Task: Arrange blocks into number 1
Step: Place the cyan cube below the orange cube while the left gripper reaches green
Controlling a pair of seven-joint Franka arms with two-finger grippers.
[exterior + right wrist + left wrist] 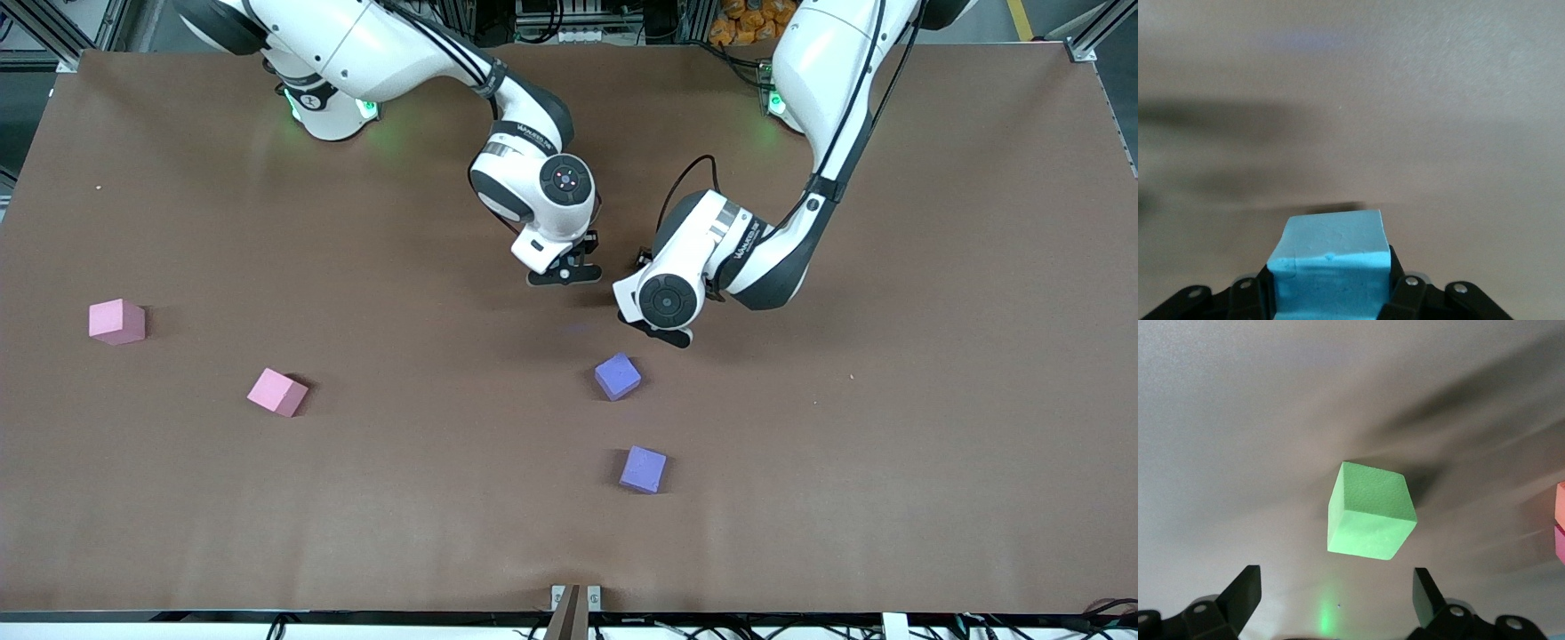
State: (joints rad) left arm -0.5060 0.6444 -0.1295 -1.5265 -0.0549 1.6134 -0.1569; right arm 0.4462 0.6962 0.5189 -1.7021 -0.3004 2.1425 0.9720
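Observation:
My right gripper point(563, 274) hangs low over the middle of the table, shut on a light blue block point(1330, 257); the hand hides that block in the front view. My left gripper point(662, 333) is open well above the table, and a green cube point(1370, 511) lies on the table a little way from its fingertips point(1245, 587). The front view shows a violet cube point(617, 375) nearer the camera than that spot. A second violet cube point(643, 468) lies nearer the front camera. Two pink cubes point(116, 321) point(277, 392) lie toward the right arm's end.
The brown table point(889, 400) is bare apart from the cubes. A sliver of an orange and pink block point(1560, 520) shows at the edge of the left wrist view. A small bracket point(575, 600) sits at the table's front edge.

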